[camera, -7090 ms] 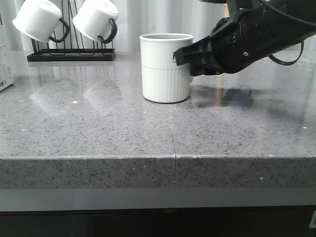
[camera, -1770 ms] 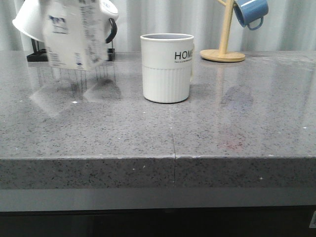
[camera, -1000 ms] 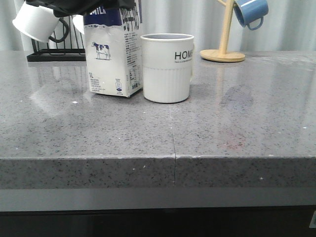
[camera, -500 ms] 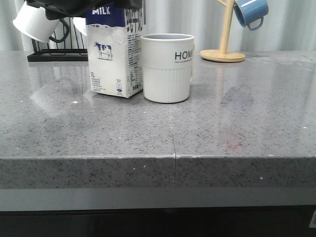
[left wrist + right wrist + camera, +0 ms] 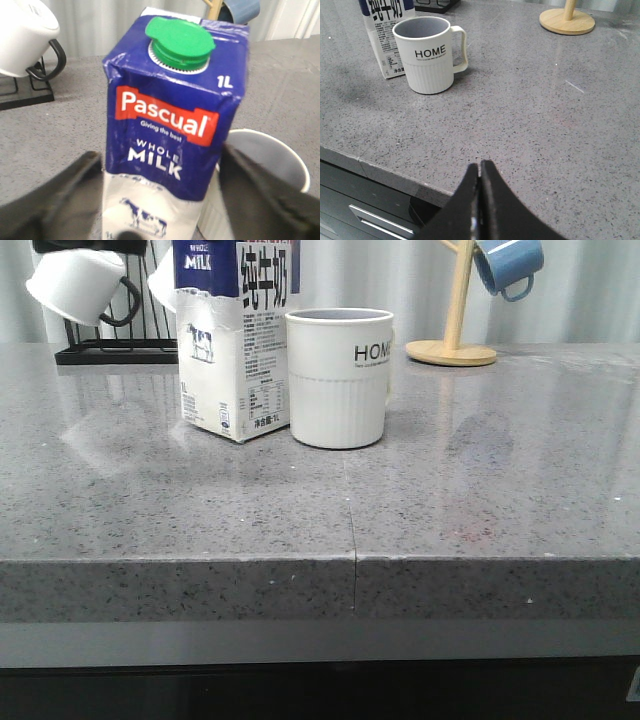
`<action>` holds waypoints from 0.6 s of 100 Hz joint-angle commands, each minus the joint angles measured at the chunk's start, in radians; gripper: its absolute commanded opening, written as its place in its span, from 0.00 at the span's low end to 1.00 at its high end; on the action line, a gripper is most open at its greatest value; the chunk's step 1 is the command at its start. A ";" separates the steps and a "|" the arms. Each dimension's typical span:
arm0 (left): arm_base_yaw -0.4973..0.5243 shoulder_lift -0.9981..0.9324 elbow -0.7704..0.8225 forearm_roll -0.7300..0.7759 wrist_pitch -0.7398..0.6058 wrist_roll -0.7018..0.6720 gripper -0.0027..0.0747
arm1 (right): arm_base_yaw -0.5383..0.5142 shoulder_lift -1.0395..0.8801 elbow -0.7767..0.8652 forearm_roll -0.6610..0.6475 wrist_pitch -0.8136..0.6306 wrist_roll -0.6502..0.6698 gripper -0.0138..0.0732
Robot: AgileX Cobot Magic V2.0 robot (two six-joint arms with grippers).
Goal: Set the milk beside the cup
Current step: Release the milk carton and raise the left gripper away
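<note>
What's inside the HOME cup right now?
The cup shows only a bare grey inner wall; nothing is visible in it. Its bottom is hidden by the rim. The milk stands beside it.

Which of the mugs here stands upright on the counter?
Only the large white HOME mug, beside the milk carton. The small white mugs and the blue mug hang on racks.

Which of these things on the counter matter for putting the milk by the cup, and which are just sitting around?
Part of the job:
milk carton
HOME cup
left hand, open around the carton

Just lying about:
white mugs on black rack
blue mug on wooden stand
</note>
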 commanded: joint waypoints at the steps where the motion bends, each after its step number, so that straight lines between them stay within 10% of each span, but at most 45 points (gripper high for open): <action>1: 0.003 -0.086 -0.001 0.003 -0.043 0.030 0.33 | -0.001 0.008 -0.024 -0.002 -0.070 -0.002 0.12; 14: 0.025 -0.182 0.040 0.003 -0.008 0.091 0.01 | -0.001 0.008 -0.024 -0.002 -0.070 -0.002 0.12; 60: 0.378 -0.533 0.164 0.087 0.333 0.099 0.01 | -0.001 0.008 -0.024 -0.002 -0.070 -0.002 0.12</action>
